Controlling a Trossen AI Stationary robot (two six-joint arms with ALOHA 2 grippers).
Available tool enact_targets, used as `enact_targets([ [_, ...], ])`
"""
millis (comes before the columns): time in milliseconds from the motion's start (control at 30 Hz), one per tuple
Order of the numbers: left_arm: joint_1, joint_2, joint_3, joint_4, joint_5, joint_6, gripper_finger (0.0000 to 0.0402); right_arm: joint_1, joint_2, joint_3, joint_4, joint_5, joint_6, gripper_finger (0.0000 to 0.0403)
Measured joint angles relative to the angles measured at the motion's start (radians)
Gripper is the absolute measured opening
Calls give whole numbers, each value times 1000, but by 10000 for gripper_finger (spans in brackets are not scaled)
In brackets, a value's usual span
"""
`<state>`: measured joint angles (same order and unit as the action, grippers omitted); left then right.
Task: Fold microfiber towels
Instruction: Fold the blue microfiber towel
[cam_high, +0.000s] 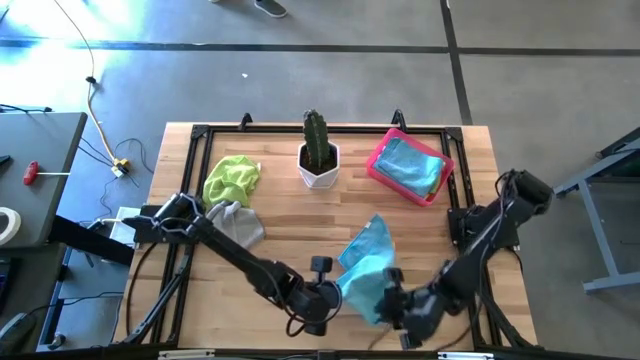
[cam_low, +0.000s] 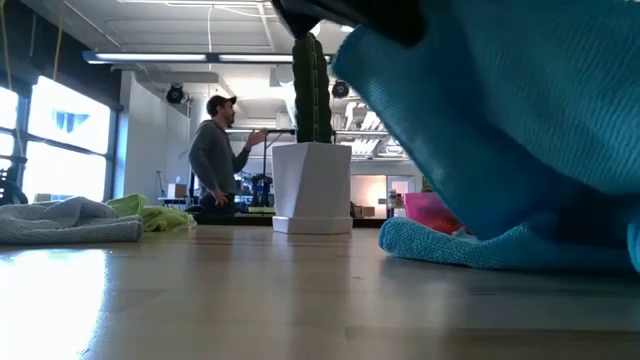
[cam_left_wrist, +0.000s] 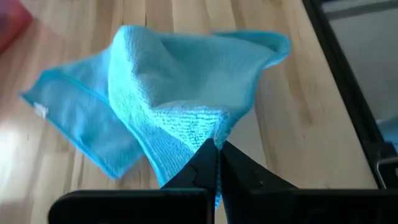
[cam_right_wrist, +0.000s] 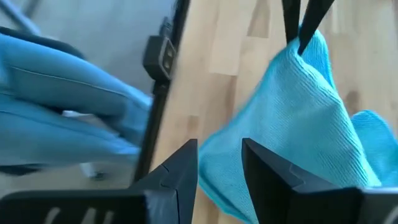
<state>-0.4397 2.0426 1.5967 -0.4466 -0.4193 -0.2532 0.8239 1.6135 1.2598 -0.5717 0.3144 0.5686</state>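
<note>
Wood-slat table (cam_high: 300, 215): left fingers (cam_left_wrist: 217, 163) pinch fuzzy blue towel (cam_high: 365, 265), right fingers (cam_right_wrist: 219, 163) parted

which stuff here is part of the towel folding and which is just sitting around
Job:
light blue towel, pinched by left gripper
right gripper, open beside it
green towel
grey towel
blue towel in the pink tray

Lying about:
potted cactus
person in the background
</note>
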Motion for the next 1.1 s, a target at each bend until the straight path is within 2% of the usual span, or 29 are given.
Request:
enact_targets([
  [100,-4,0,0,-23,0,-30,0,45,58,0,3,94,-2,119],
  [167,-8,0,0,-22,0,-32,0,58,104,0,7,110,-9,119],
  [433,-16,0,0,-22,0,-35,0,62,252,0,28,20,-10,119],
  [767,-19,0,0,-22,-1,-51,0,62,268,0,34,4,-17,105],
  [967,-22,0,0,-25,-2,-51,0,51,310,0,-9,-27,-26,97],
  [1100,-29,0,0,-32,-3,-70,0,43,313,0,-65,-7,0,94],
])
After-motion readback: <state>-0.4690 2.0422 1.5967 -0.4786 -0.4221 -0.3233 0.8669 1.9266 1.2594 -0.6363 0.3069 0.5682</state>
